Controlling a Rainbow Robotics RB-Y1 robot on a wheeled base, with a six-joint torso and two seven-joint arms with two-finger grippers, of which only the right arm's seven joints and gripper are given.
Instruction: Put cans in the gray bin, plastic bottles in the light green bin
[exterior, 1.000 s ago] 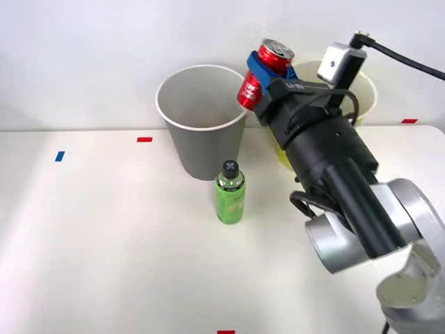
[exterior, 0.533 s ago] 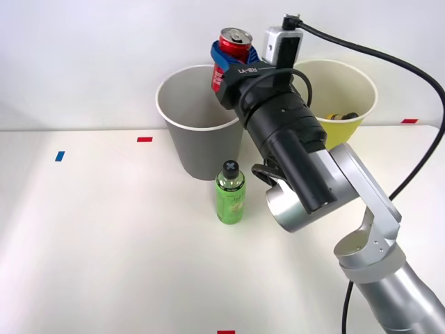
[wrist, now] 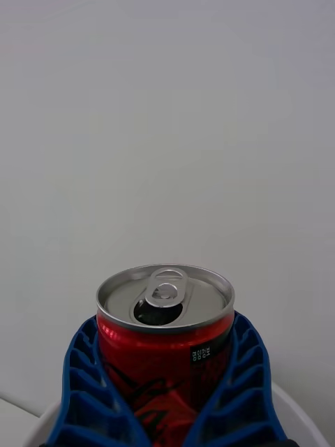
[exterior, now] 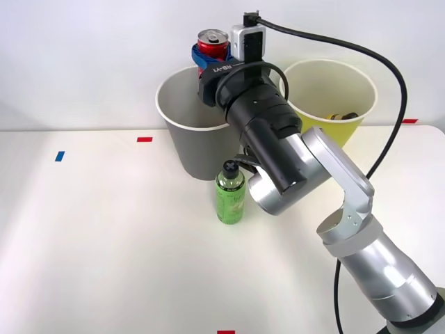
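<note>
The right gripper [exterior: 208, 54] is clamped on the red can [exterior: 212, 44], with one blue ribbed finger [wrist: 87, 391] on each side of the can body. The can is upright, silver top end facing up, pull tab and open mouth visible in the right wrist view. In the front view the can is held above the rear rim of the gray bin [exterior: 201, 122], clear of the rim.

The gray bin stands on the white table [exterior: 104, 243]; the visible part of its pale interior holds nothing. The light green bin [exterior: 332, 97] stands just beside it, on the robot's right. A small dark and yellow object [exterior: 342, 116] lies inside, against the far wall; it cannot be identified.

The green bottle [exterior: 229, 193] stands upright on the table, black cap up, just in front of the gray bin.

The right arm [exterior: 306, 181] enters from the lower right of the front view, bends at the elbow, and extends forward and upward over the bottle. The wrist camera [exterior: 247, 43] sits on top, next to the can.
</note>
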